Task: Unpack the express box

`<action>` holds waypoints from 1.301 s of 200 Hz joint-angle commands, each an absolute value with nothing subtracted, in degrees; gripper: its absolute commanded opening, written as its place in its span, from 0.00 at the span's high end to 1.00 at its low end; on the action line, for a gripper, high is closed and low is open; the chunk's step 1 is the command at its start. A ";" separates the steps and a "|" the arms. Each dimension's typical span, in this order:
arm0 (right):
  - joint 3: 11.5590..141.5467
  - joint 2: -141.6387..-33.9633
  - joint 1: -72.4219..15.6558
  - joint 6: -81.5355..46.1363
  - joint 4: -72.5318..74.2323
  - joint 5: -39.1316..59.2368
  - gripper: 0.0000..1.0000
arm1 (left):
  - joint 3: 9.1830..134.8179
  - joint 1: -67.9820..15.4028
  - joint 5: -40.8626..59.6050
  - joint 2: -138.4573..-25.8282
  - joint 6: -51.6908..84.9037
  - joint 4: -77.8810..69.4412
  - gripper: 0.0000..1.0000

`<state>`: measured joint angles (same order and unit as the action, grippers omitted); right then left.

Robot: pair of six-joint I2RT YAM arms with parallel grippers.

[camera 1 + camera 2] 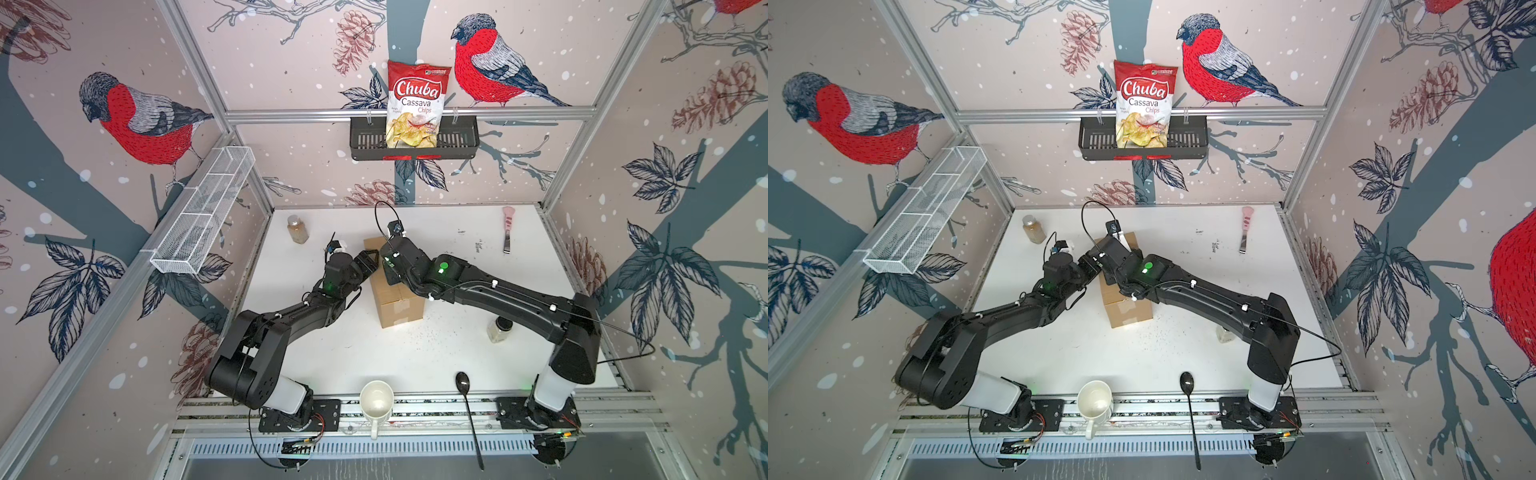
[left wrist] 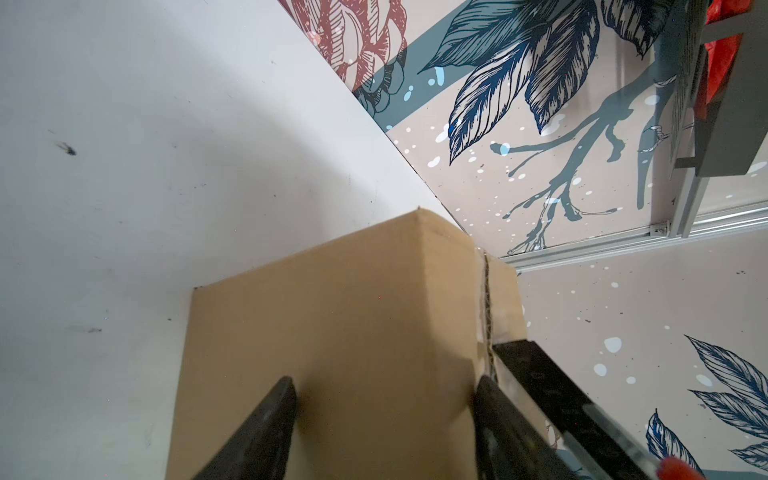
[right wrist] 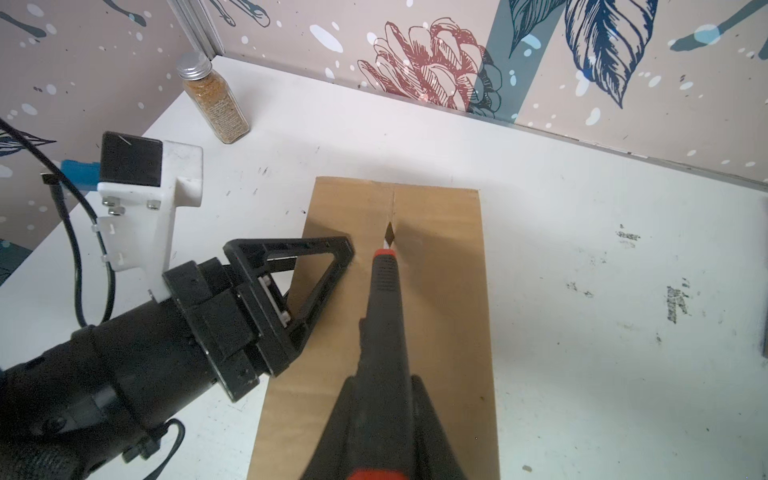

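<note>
At bench centre the box is braced by the left pincer, spread wide over its nine o'clock edge. A knife is clamped in the right pincer, blade in the top seam, best kept shallow: the left fingertip lies just beside. A jar is seen well apart at eleven o'clock.

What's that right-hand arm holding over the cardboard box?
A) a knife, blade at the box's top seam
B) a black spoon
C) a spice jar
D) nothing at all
A: in the right wrist view the right gripper is shut on a black-and-red knife, its blade tip at the centre seam of the express box.
</note>
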<state>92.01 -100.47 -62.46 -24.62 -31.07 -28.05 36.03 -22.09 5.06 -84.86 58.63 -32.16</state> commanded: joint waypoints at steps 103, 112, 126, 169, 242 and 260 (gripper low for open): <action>91.27 -101.25 -61.96 -26.29 -38.74 -16.38 1.00 | 35.60 -23.47 2.26 -83.40 58.55 -21.06 0.19; 91.23 -101.25 -61.80 -26.14 -38.67 -16.09 1.00 | 36.29 -23.47 2.47 -83.57 57.74 -20.73 0.17; 91.14 -101.34 -61.72 -25.89 -38.59 -15.87 1.00 | 37.18 -23.42 2.71 -83.89 56.90 -20.57 0.17; 91.00 -101.51 -61.44 -25.52 -38.22 -15.12 1.00 | 39.38 -23.44 3.74 -85.50 55.06 -21.11 0.16; 91.17 -101.86 -61.08 -24.71 -38.83 -14.85 1.00 | 41.98 -23.38 5.03 -86.84 52.49 -21.29 0.11; 91.06 -101.79 -61.05 -24.62 -39.10 -14.90 1.00 | 42.45 -23.38 5.24 -87.99 52.46 -21.29 0.12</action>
<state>91.59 -101.19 -60.77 -25.23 -30.24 -24.27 41.82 -23.20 4.89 -86.67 54.50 -24.21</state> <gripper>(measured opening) 0.114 0.889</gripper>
